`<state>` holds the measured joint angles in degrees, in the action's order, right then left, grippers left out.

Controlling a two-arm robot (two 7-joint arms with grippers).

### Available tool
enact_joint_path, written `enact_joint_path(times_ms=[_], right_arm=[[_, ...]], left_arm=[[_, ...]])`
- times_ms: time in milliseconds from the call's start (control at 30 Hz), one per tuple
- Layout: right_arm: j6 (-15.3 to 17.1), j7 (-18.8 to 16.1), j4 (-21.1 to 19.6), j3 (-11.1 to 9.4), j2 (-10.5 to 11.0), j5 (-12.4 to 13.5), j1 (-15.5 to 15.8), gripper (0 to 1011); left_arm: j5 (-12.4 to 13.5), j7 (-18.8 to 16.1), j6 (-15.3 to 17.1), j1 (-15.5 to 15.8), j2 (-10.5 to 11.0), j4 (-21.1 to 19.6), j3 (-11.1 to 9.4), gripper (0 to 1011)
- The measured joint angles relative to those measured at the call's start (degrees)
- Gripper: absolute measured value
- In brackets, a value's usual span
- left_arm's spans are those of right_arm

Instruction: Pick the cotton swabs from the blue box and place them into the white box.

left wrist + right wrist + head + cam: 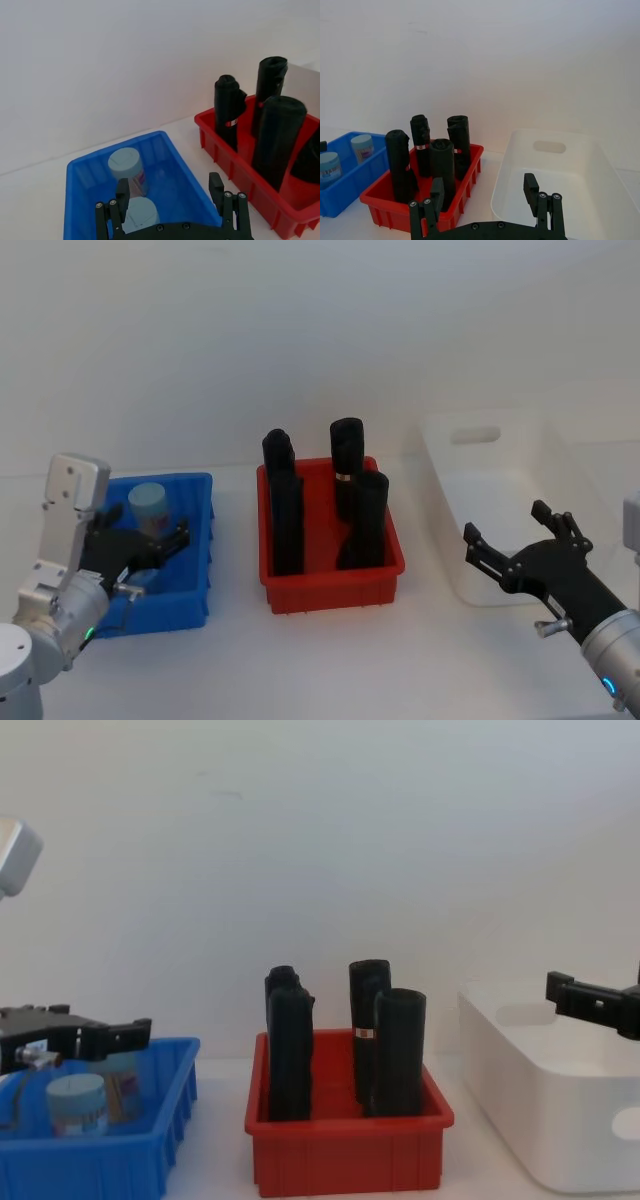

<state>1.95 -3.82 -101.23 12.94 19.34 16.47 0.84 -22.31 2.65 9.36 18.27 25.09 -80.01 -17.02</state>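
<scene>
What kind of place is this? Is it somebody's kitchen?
Probably a robot test bench, not a kitchen: a plain white table and wall, a blue box, red bin and white box in a row, plus the robot's open left gripper and right gripper.

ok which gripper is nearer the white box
Right. The right gripper hovers at the near side of the white box; the left gripper is over the blue box, left of the red bin.

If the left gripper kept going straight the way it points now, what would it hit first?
Probably the nearer cotton swab tub in the blue box, between the fingers of the open left gripper, off to one side; depth is unclear.
</scene>
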Motion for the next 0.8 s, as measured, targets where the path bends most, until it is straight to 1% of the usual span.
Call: enact_joint_path(times_ms=[367, 800], right_arm=[[0.0, 0.0, 0.0, 0.0, 0.0, 0.0, 0.0, 1001], [0.0, 0.0, 0.0, 0.0, 0.0, 0.0, 0.0, 1001]], left_arm=[[-1.9, 1.6, 0.5, 1.2, 0.1, 4.6, 1.2, 1004], [-2.4, 5.3, 0.7, 3.7, -0.4, 10.8, 1.9, 1004]])
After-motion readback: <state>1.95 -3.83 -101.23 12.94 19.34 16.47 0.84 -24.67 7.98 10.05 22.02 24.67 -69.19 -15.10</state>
